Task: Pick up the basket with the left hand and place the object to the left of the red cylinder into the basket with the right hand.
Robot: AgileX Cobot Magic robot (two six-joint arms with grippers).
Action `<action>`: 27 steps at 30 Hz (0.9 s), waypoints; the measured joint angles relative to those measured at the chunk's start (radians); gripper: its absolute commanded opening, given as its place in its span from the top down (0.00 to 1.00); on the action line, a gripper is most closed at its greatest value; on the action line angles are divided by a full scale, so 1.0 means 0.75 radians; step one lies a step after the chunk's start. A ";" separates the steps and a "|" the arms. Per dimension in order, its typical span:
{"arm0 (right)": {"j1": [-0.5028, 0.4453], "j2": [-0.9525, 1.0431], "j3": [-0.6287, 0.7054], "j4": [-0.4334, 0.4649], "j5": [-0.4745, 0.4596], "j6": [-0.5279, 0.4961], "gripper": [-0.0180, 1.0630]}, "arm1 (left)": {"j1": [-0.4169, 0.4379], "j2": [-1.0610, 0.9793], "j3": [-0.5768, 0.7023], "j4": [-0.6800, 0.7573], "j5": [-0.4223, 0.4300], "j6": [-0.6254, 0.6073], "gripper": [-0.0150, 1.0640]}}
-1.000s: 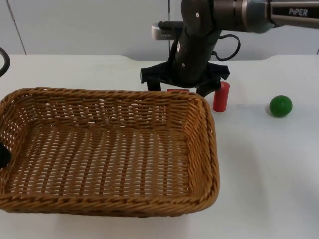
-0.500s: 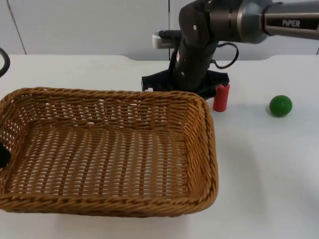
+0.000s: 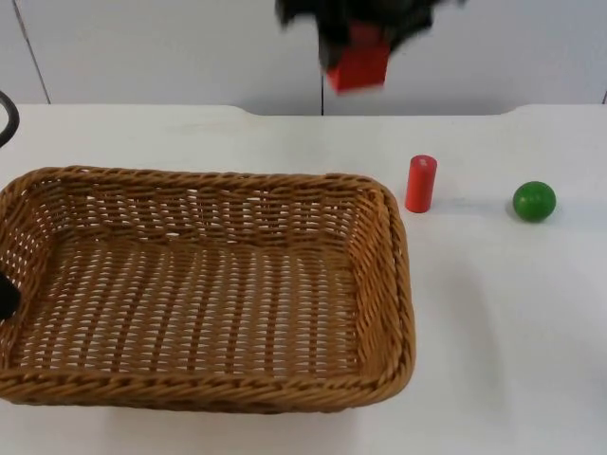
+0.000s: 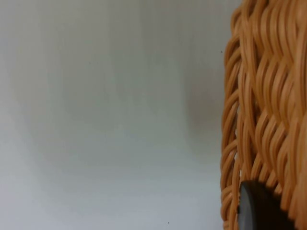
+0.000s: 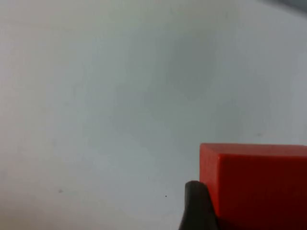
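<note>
One basket (image 3: 204, 284), one red cylinder (image 3: 420, 183), one green ball (image 3: 534, 201), one red block (image 3: 358, 64). My right claw (image 3: 360, 43) grips the plain square-edged block high above the counter (image 3: 503, 313). My left claw (image 3: 6, 296) holds the basket's rim.

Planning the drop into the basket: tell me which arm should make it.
Right. The right gripper already holds the red block lifted above the table behind the basket. The left gripper is at the basket's left rim, apparently holding it.

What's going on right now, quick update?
Right gripper up high, shut on red block. Left gripper holds basket at its edge. Red cylinder, green ball aside; nothing blocking.
</note>
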 measured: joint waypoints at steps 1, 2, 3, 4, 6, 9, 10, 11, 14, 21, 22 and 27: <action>0.000 -0.053 -0.005 0.006 0.025 -0.024 0.99 | 0.000 0.000 0.000 0.000 0.000 0.000 0.99; 0.000 -0.093 -0.008 0.009 0.051 -0.052 0.99 | 0.000 0.000 0.000 0.000 0.000 0.000 0.99; 0.000 -0.138 -0.008 0.009 0.081 -0.078 0.99 | 0.000 0.000 0.000 0.000 0.003 0.000 0.99; 0.000 -0.175 -0.008 0.009 0.113 -0.093 0.99 | 0.000 0.000 0.000 0.000 0.006 0.000 0.99; 0.000 -0.191 -0.008 0.009 0.131 -0.099 0.99 | 0.000 0.000 0.000 0.000 0.009 0.000 0.99; 0.000 -0.232 -0.008 0.009 0.144 -0.104 0.99 | 0.000 0.000 0.000 0.003 0.011 0.000 0.99; 0.000 -0.232 -0.008 0.009 0.144 -0.104 0.99 | 0.000 0.000 0.000 0.003 0.011 0.000 0.99; 0.000 -0.243 -0.003 0.009 0.144 -0.104 0.99 | 0.000 0.000 0.000 0.003 0.014 0.000 0.99; 0.008 -0.285 0.023 0.009 0.147 -0.108 0.99 | 0.000 0.000 0.000 0.003 0.014 0.000 0.99; 0.093 -0.517 0.346 0.001 0.084 -0.108 0.99 | 0.000 0.000 0.000 0.003 0.014 0.000 0.99; 0.110 -0.568 0.420 0.001 0.049 -0.108 0.99 | 0.000 0.000 0.000 0.003 0.016 0.000 0.99; 0.200 -0.761 0.815 0.005 -0.152 -0.110 0.99 | 0.000 0.000 0.000 0.003 0.019 0.000 0.99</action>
